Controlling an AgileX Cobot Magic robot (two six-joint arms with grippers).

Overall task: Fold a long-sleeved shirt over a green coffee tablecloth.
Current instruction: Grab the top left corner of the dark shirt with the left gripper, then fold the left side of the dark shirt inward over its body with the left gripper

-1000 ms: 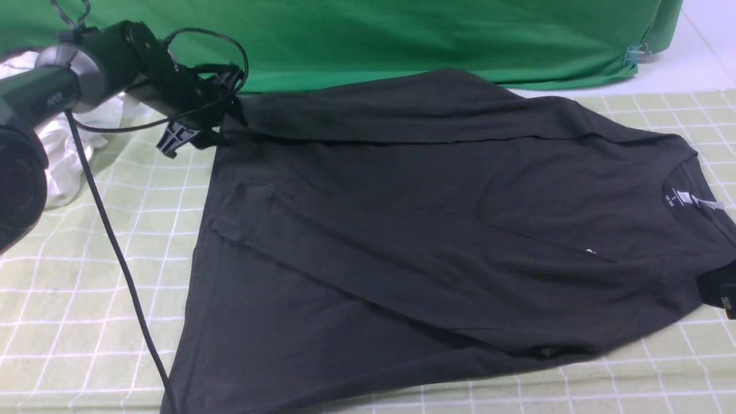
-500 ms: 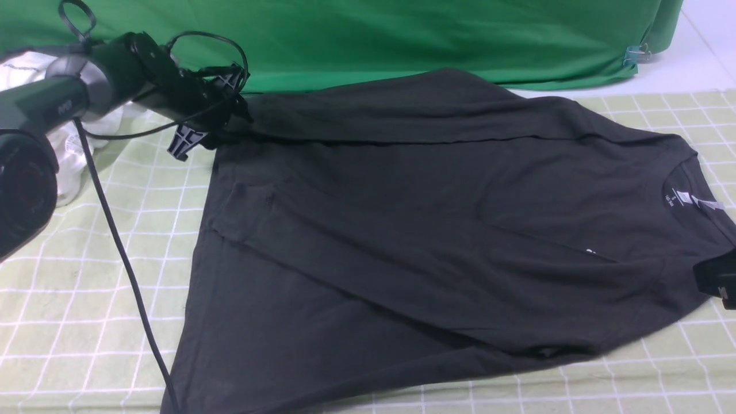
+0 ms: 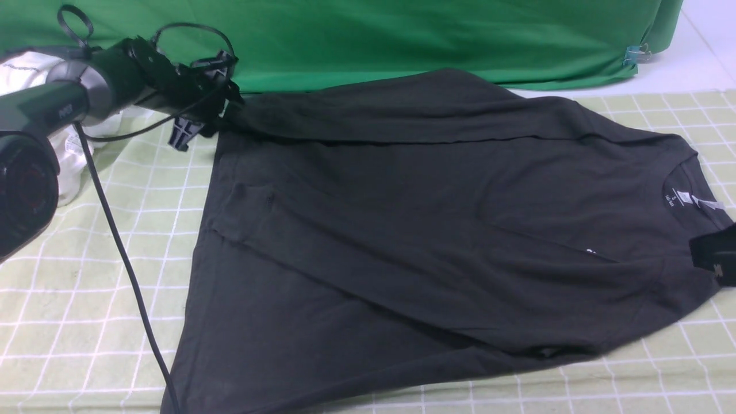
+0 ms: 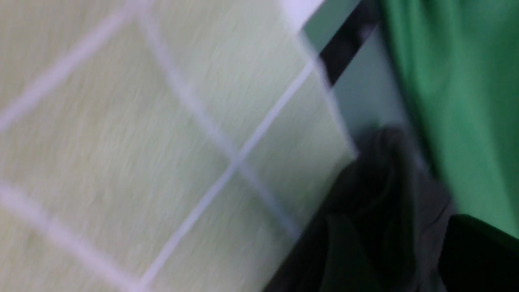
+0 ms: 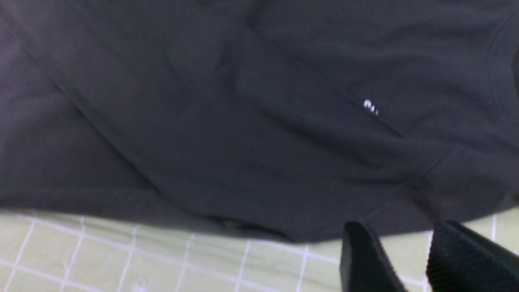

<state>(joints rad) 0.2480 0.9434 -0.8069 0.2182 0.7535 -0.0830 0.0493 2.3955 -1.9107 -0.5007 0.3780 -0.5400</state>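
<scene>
Your long-sleeved shirt (image 3: 437,230) lies spread on the green coffee tablecloth (image 3: 86,299) and fills the middle of the frame. Its collar and neck label (image 3: 681,197) are at the right and its hem is at the left. One sleeve is laid along the upper edge and the other slants across the body.

Over the last second your left gripper (image 3: 202,98) has barely moved and is still at the upper left, near the hem corner. The cloth there lies much as it did. The jaws stand partly open in the front view. The wrist view is blurred and shows dark cloth bunched between the two fingers, but nothing looks clamped.

Your right gripper (image 5: 397,251) is still at the right edge and has climbed a little in the frame. It now hangs over the shoulder just below the collar. Its fingers are parted with only tablecloth showing between them, so it holds nothing.

I judge the sleeves done and the body fold still ahead. You appear to be repositioning for the next grasp, with the left already at the cloth and the right high above it.

Mind the black cable (image 3: 123,259) trailing across the lower left near the hem.
</scene>
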